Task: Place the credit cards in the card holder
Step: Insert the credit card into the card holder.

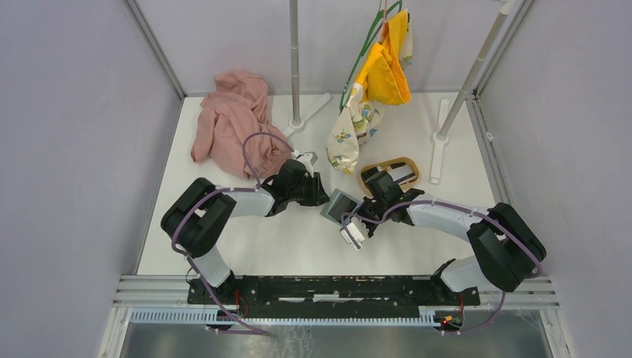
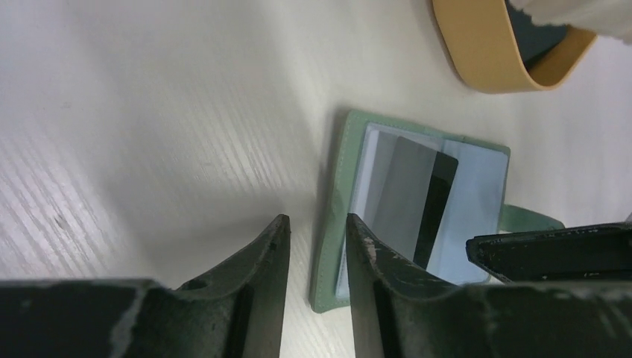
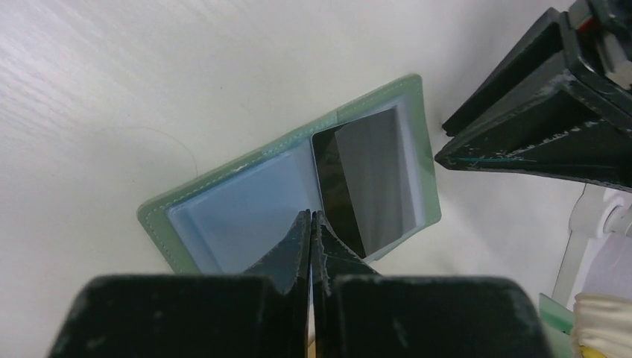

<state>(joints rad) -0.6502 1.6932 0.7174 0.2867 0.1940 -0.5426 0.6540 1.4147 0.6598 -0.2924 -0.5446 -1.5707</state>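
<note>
Closest to you, the right gripper (image 3: 310, 216) shows two scuffed black fingers pressed flat together from base to tip. They come to a point over the middle fold of the card holder (image 3: 261, 201). You cannot tell whether anything thin is pinched between them.

The card holder lies opened out near the middle of the tabletop (image 2: 149, 112), slightly toward its near edge. It is soft sage-green material with a stitched border, lined inside with clear, glossy plastic. A stiff grey card (image 3: 373, 179) with a black stripe down one long side sits on the half nearer the left arm. Whether it is under the plastic or on top is unclear.

Your left gripper (image 2: 317, 224) hovers at that half's outer edge. Its worn, chipped fingers (image 2: 261, 283) are parted by a narrow gap and grip nothing.

Beyond the holder, toward the far right corner, sits a smooth oval tray (image 2: 477, 52) of pale wood. A crumpled pink garment (image 1: 231, 123) fills the far left corner.
</note>
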